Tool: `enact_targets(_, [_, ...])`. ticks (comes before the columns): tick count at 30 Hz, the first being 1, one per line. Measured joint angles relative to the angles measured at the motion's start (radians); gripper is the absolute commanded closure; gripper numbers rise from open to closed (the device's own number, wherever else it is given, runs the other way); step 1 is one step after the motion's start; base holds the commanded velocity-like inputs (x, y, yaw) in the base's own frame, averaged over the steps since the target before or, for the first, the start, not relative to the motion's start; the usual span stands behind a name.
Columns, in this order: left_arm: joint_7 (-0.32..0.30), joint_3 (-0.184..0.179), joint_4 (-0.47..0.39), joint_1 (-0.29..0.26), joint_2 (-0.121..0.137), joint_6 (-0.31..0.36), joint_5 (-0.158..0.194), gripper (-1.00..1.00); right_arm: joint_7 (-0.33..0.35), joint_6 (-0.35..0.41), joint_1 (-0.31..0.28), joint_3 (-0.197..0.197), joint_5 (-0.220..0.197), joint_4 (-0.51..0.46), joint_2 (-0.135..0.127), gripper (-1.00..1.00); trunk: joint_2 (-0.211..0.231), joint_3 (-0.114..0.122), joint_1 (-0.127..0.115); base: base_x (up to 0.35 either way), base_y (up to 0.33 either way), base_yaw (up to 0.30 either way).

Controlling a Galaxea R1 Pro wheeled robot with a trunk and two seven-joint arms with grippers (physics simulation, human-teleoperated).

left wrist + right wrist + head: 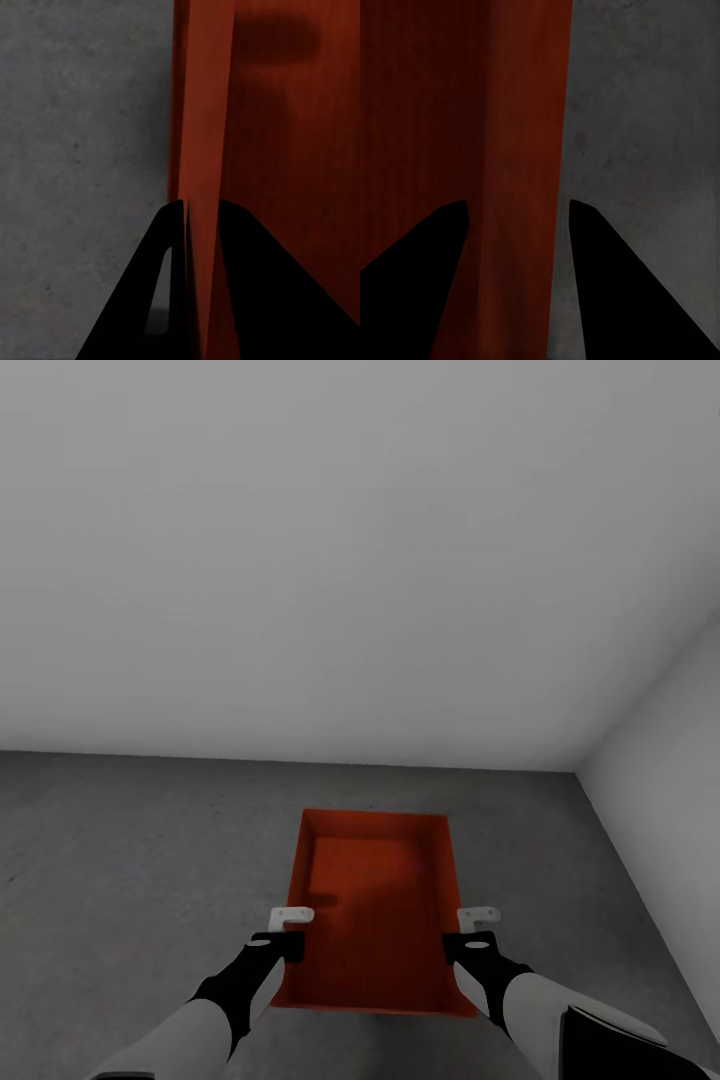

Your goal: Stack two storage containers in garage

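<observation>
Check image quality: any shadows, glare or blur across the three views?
Head view: soft arm shadow inside the orange-red ribbed plastic bin, no glare, sharp. Left wrist view: blurred shadow on bin floor, left gripper fingers black silhouettes. Right wrist view: dim, right gripper unlit.

container: orange-red, rectangular, open-topped, finely ribbed, walls slightly sloped | pose: upright, long axis running away from robot | location: on dark grey concrete floor near grey-white wall corner | second bin beneath: cannot tell

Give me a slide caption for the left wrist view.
Left gripper pinches the orange bin wall, above grey concrete floor.
</observation>
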Motion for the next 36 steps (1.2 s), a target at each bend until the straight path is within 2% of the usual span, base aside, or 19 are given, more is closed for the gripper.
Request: enact_targets(36, [0.001, -0.002, 0.003, 0.0, 0.0, -0.001, 0.003, 1.0, 0.0, 0.001, 0.0, 0.004, -0.003, 0.0, 0.0, 1.0, 0.0, 0.0, 0.0, 0.0, 0.0, 0.0])
